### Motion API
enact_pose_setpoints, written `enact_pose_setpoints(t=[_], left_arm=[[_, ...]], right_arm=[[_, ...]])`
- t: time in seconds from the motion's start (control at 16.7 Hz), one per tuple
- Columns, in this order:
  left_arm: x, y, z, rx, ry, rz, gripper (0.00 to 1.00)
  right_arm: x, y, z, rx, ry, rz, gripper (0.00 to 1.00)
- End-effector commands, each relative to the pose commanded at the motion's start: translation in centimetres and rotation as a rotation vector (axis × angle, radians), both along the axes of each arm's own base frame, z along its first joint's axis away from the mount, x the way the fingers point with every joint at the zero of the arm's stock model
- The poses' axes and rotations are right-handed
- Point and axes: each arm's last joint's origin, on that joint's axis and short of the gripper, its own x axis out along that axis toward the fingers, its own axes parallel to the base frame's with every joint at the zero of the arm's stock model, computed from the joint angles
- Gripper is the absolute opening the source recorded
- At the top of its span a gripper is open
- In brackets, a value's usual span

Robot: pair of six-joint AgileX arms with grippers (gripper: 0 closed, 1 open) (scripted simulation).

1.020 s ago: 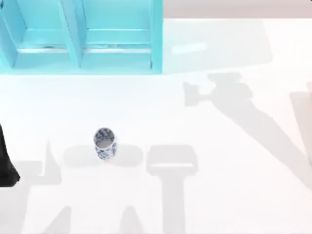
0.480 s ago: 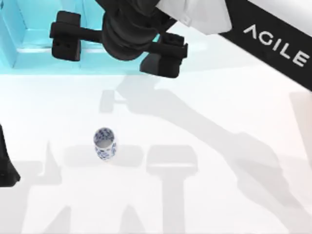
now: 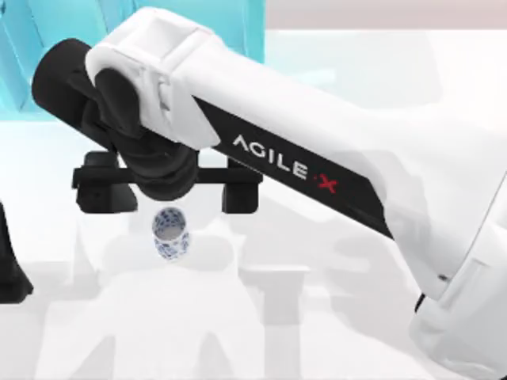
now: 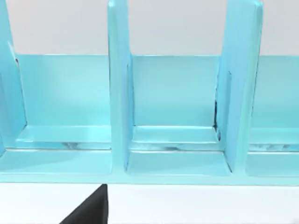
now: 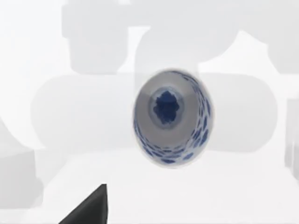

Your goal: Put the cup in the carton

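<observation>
The cup [image 3: 170, 233], small and white with a blue pattern, stands upright on the white table left of centre. My right gripper [image 3: 170, 191] hovers just behind and above it, open, with one black finger [image 3: 103, 190] to the left and the other to the right, wider apart than the cup. The right wrist view looks straight down into the cup [image 5: 170, 116]. The carton [image 3: 16, 47], turquoise with upright dividers, stands at the back left, partly hidden by the right arm. In the left wrist view the carton [image 4: 177, 93] shows its compartments. My left arm [image 3: 8, 269] stays at the left edge.
The white right arm [image 3: 317, 174] stretches diagonally from the lower right corner across the middle of the table. Bare white tabletop [image 3: 119, 332] lies in front of the cup.
The right arm came in from the right, passed over the carton, and now has its open gripper down over the cup. The cup and the left arm have not moved.
</observation>
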Motion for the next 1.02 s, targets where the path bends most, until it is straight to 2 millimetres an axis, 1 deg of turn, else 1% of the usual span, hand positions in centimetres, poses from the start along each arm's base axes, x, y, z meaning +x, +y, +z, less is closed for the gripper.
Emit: enact_pose_setpoints(t=[0.24, 0.42, 0.48, 0.6, 0.9, 1.02], left_arm=[[0.0, 0.0, 0.0, 0.0, 0.0, 0.0, 1.0], [0.0, 0.0, 0.0, 0.0, 0.0, 0.0, 1.0], [0.0, 0.0, 0.0, 0.0, 0.0, 0.0, 1.0], [0.0, 0.0, 0.0, 0.0, 0.0, 0.0, 1.0], [0.0, 0.0, 0.0, 0.0, 0.0, 0.0, 1.0], [0.0, 0.0, 0.0, 0.0, 0.0, 0.0, 1.0]], right_arm=[[0.0, 0.0, 0.0, 0.0, 0.0, 0.0, 1.0], [0.4, 0.0, -0.6, -0.002, 0.002, -0.002, 1.0], [0.6, 0.1, -1.1, -0.001, 0.001, -0.001, 1.0], [1.2, 0.2, -2.9, -0.001, 0.0, 0.0, 1.0], [2.7, 0.1, -8.2, 0.003, -0.002, 0.0, 1.0], [2.9, 0.0, -9.4, 0.0, 0.0, 0.0, 1.0]])
